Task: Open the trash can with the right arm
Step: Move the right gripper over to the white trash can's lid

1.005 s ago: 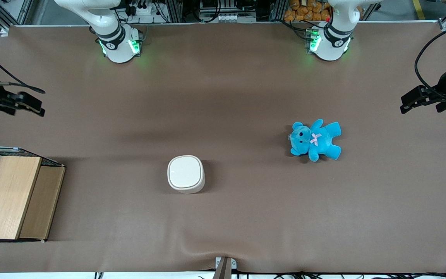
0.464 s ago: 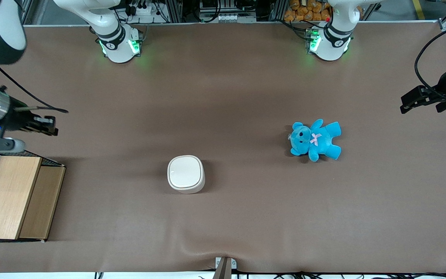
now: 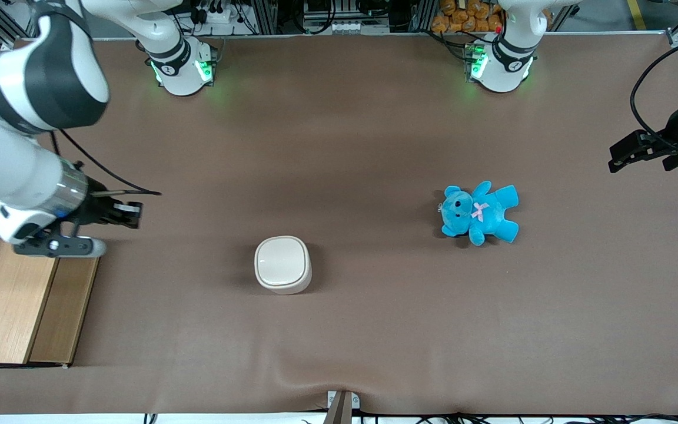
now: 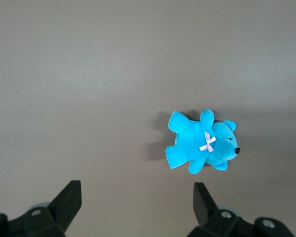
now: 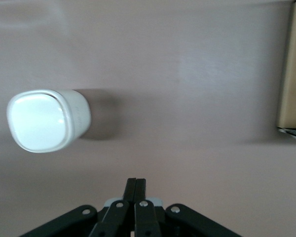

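Note:
The trash can [image 3: 283, 264] is a small cream-white rounded-square bin standing on the brown table with its flat white lid closed. It also shows in the right wrist view, the trash can [image 5: 47, 120] seen from above with its shadow beside it. The right arm [image 3: 27, 118] reaches in over the working arm's end of the table. My gripper [image 3: 130, 214] hangs above the table, well apart from the trash can and slightly farther from the front camera. Its two black fingers are pressed together, so the gripper [image 5: 136, 183] is shut on nothing.
A wooden box [image 3: 21, 297] with wire mesh sits at the working arm's end of the table, partly under the arm; the wooden box [image 5: 292, 74] edge shows in the right wrist view. A blue teddy [image 3: 479, 212] lies toward the parked arm's end, the teddy [image 4: 202, 143] also in the left wrist view.
The right arm has swung in from the table's end toward the trash can, and its gripper has come nearer the front camera and over the table. The trash can and teddy have not moved.

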You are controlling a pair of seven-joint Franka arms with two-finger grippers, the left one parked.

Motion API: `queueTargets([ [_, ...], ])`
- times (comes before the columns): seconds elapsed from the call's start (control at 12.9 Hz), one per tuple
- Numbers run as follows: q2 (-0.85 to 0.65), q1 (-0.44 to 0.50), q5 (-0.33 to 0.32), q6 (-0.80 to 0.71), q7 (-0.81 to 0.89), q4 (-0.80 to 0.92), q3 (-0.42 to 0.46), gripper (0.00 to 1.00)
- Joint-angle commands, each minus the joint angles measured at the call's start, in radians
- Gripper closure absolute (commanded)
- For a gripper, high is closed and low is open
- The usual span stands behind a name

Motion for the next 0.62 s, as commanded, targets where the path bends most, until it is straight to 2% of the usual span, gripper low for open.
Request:
queueTargets([
  [0.0, 0.075, 0.023, 0.066, 0.064, 0.042, 0.046, -0.006, 1.0],
  [0.31, 0.202, 0.095, 0.076, 0.121, 0.131, 0.153, -0.006, 1.0],
  [0.54, 0.261, 0.13, 0.087, 0.202, 0.165, 0.16, -0.006, 1.0],
])
